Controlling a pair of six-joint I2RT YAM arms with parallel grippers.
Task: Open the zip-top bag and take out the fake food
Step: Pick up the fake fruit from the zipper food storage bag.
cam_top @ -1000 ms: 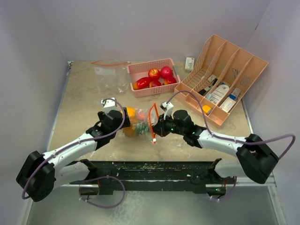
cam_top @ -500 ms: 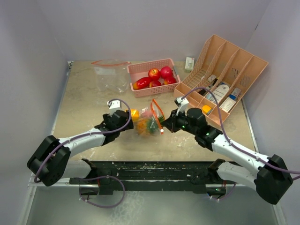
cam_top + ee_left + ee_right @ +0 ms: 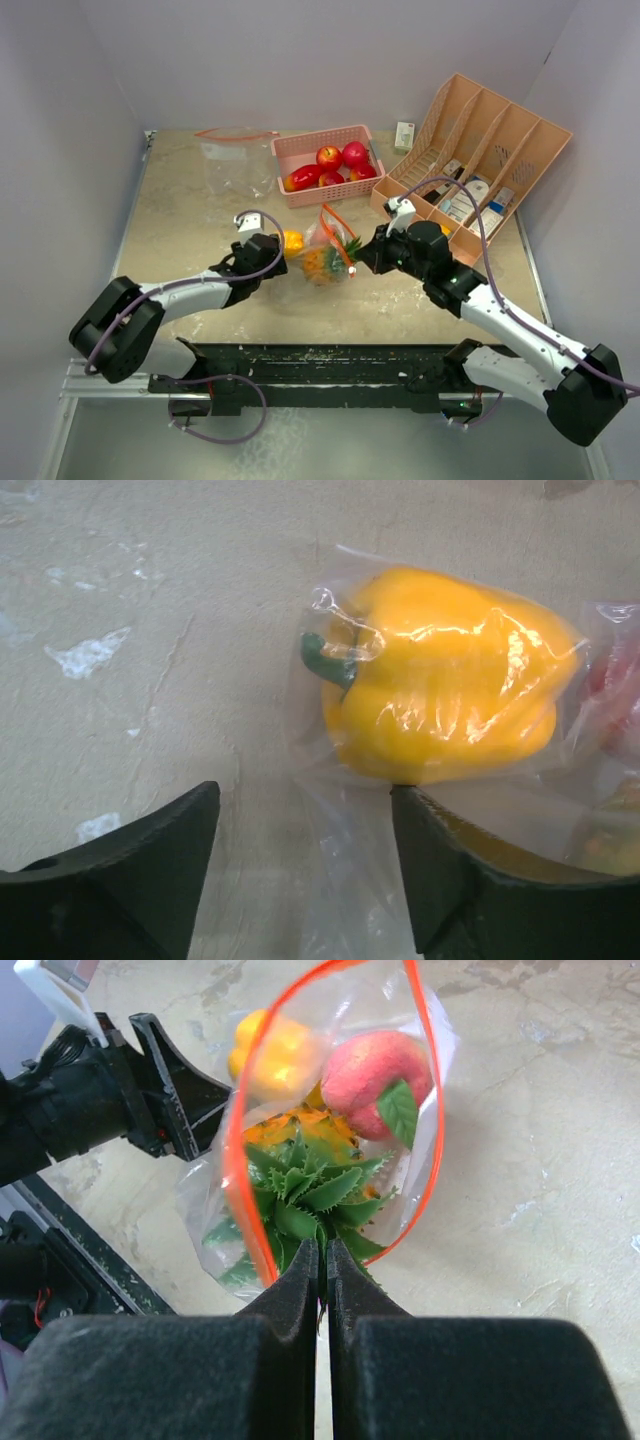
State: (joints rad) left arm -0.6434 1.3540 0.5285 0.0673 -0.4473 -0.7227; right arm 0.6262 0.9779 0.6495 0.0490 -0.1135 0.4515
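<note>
- Location: the zip-top bag [image 3: 315, 242] lies on the table [image 3: 180, 220] on the near side of the pink basket [image 3: 335, 193], close to it but apart. Its red-rimmed mouth stands in an open loop in front of the basket's middle.
- Contents: a yellow bell pepper [image 3: 445, 675] sits at the closed end, in front of the basket's left corner. A pineapple [image 3: 300, 1195] points its green crown at the mouth, and a red fruit [image 3: 375, 1070] lies beside it.
- State, right gripper [image 3: 322, 1250]: jaws pressed together at the near rim of the mouth. I judge they pinch the tips of the crown leaves.
- State, left gripper [image 3: 303, 792]: jaws spread wide, holding nothing, just short of the pepper, one finger over loose film.
- Handling, bag: thin, limp, slippery film. I expect it to crumple and slide unless pinned, so I would take it by the stiffer zip rim.
- Handling, food: light, hard, glossy shells, likely to squirt out of a pinch. I would grip the pineapple at the crown base and the pepper across its ribs.
</note>
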